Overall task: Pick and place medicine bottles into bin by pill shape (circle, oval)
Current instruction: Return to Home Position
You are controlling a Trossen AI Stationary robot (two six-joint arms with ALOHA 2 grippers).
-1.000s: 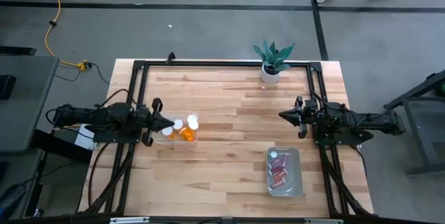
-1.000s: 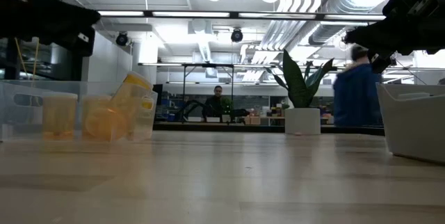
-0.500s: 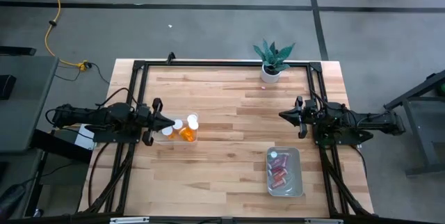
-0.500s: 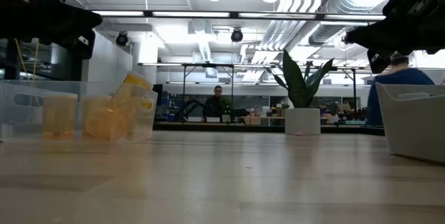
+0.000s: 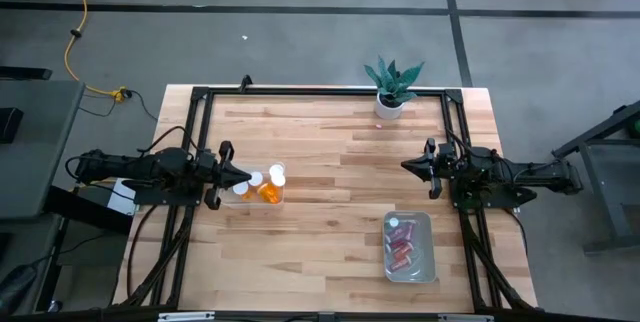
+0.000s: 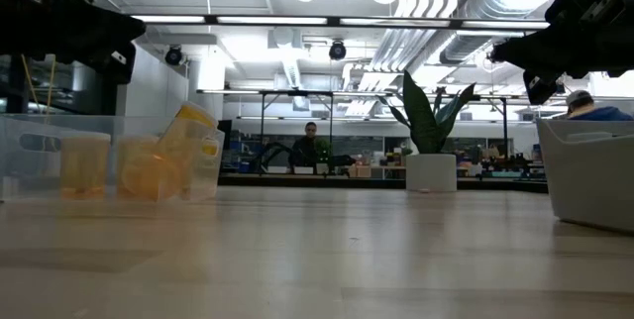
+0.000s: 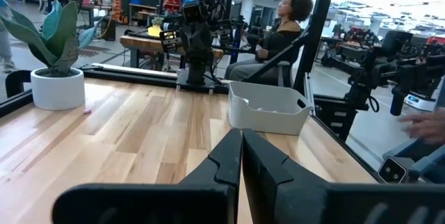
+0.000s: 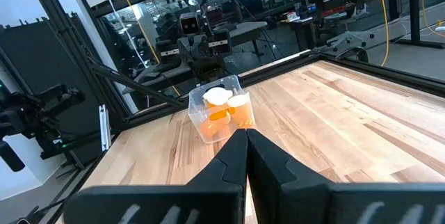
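Several orange medicine bottles with white caps sit in a clear bin at the table's left; they also show in the low view and the right wrist view. Reddish bottles lie in a second, grey-white bin at the near right, which also shows in the left wrist view. My left gripper is shut and empty, raised at the left bin's left side. My right gripper is shut and empty, raised at the right, farther from the near edge than the second bin.
A potted plant in a white pot stands at the far edge, right of the middle. A black frame runs around the table. A person sits beyond the table.
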